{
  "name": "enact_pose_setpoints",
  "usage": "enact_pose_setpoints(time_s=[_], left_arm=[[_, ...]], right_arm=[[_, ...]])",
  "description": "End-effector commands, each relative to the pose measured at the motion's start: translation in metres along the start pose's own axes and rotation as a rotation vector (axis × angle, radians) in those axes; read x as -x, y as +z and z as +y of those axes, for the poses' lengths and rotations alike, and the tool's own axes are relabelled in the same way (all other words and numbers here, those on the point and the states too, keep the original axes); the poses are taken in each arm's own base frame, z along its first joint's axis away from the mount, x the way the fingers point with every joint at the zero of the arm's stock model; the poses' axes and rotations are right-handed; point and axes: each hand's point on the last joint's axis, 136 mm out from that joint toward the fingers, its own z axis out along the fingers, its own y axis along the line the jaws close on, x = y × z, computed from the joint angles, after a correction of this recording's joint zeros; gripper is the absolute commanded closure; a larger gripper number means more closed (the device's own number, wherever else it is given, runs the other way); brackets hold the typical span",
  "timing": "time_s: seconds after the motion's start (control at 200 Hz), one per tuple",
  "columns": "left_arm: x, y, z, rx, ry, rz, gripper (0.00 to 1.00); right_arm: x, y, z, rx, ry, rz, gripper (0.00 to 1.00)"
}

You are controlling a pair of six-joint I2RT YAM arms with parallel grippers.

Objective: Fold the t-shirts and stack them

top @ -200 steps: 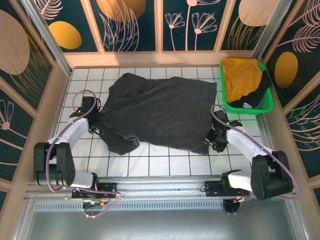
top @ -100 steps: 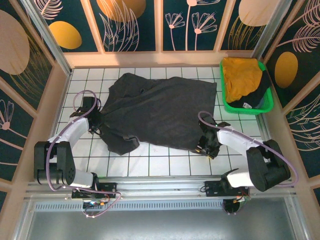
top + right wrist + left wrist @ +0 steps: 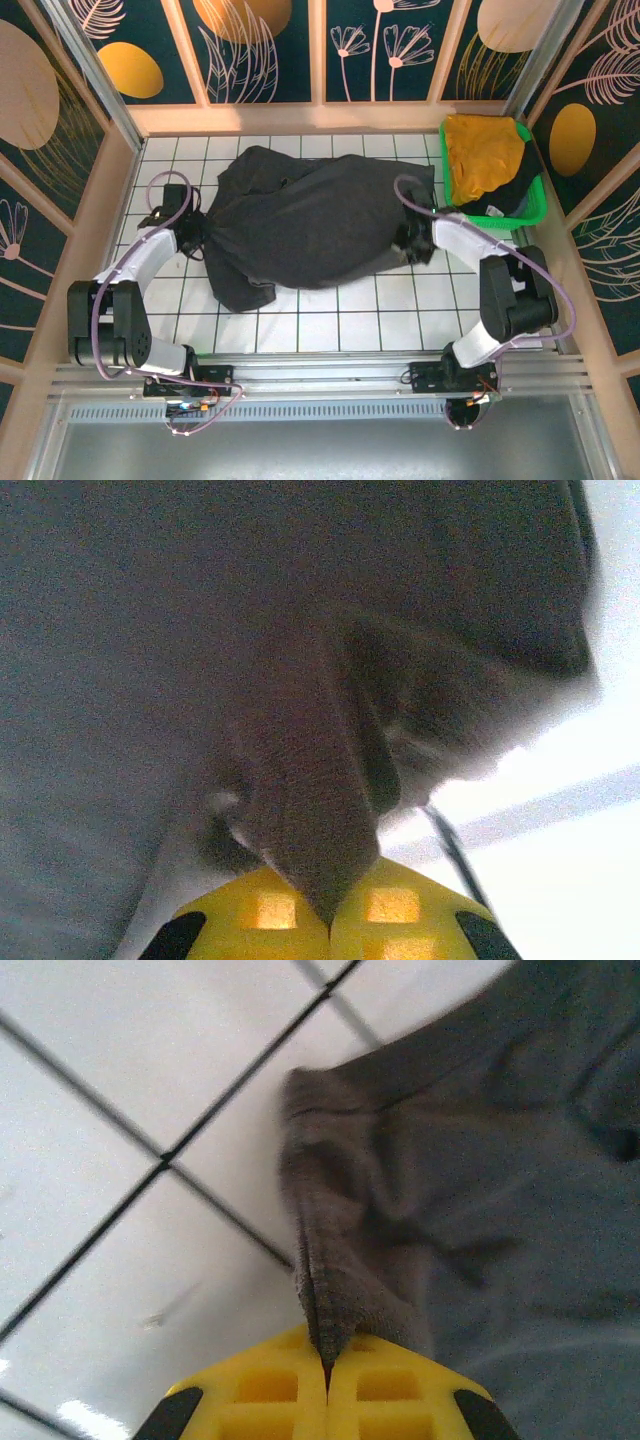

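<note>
The charcoal t-shirt is lying rumpled across the middle of the white tiled table, with a bunched flap hanging toward the near left. Its neck and sleeves are hard to make out among the folds in the top view.

The left gripper is sitting at the shirt's left edge. In the left wrist view this gripper is pinching a raised ridge of the grey cloth, its yellow jaws pressed together on it, and the table's tiles are showing to the left.

The right gripper is sitting at the shirt's right edge, its tips hard to tell from the dark cloth there. In the right wrist view this gripper is clamping a fold of the same shirt; the cloth there is blurred and cut off by the frame.

At the far right, the green basket is holding the mustard-yellow t-shirt, which is covering most of a black t-shirt beneath it.
</note>
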Motion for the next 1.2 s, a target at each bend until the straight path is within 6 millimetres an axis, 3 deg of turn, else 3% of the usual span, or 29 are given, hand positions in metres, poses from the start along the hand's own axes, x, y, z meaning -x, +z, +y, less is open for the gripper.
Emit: enact_pose_setpoints(time_s=[0.0, 0.07, 0.165, 0.305, 0.41, 0.51, 0.606, 0.711, 0.791, 0.891, 1.016, 1.196], left_arm=[[0.048, -0.029, -0.076, -0.253, -0.08, -0.084, 1.0], [0.077, -0.057, -0.111, -0.36, -0.114, -0.156, 1.0], [0.119, -0.109, -0.15, -0.493, -0.152, -0.284, 1.0], [0.162, -0.2, -0.182, -0.658, -0.191, -0.475, 1.0], [0.175, -0.268, -0.178, -0.736, -0.222, -0.614, 1.0], [0.178, -0.333, -0.161, -0.795, -0.254, -0.753, 1.0], [0.179, -0.393, -0.145, -0.837, -0.269, -0.873, 1.0], [0.183, -0.438, -0.144, -0.87, -0.275, -0.928, 1.0], [0.189, -0.449, -0.156, -0.883, -0.278, -0.907, 1.0], [0.198, -0.443, -0.178, -0.895, -0.257, -0.861, 1.0], [0.212, -0.411, -0.21, -0.881, -0.212, -0.784, 1.0], [0.234, -0.358, -0.249, -0.863, -0.135, -0.712, 1.0]], right_arm=[[0.11, -0.058, 0.061, 0.136, -0.091, -0.334, 1.0], [0.149, -0.09, 0.08, 0.184, -0.085, -0.436, 1.0], [0.2, -0.151, 0.103, 0.262, -0.07, -0.601, 1.0], [0.236, -0.245, 0.12, 0.371, -0.072, -0.829, 1.0], [0.234, -0.314, 0.119, 0.454, -0.07, -0.984, 1.0], [0.213, -0.379, 0.109, 0.54, -0.067, -1.125, 1.0], [0.192, -0.428, 0.095, 0.592, -0.062, -1.224, 1.0], [0.174, -0.469, 0.084, 0.635, -0.059, -1.3, 1.0], [0.169, -0.486, 0.081, 0.665, -0.056, -1.326, 1.0], [0.174, -0.491, 0.09, 0.708, -0.075, -1.317, 1.0], [0.197, -0.478, 0.105, 0.758, -0.087, -1.269, 1.0], [0.245, -0.441, 0.123, 0.804, -0.092, -1.161, 1.0]])
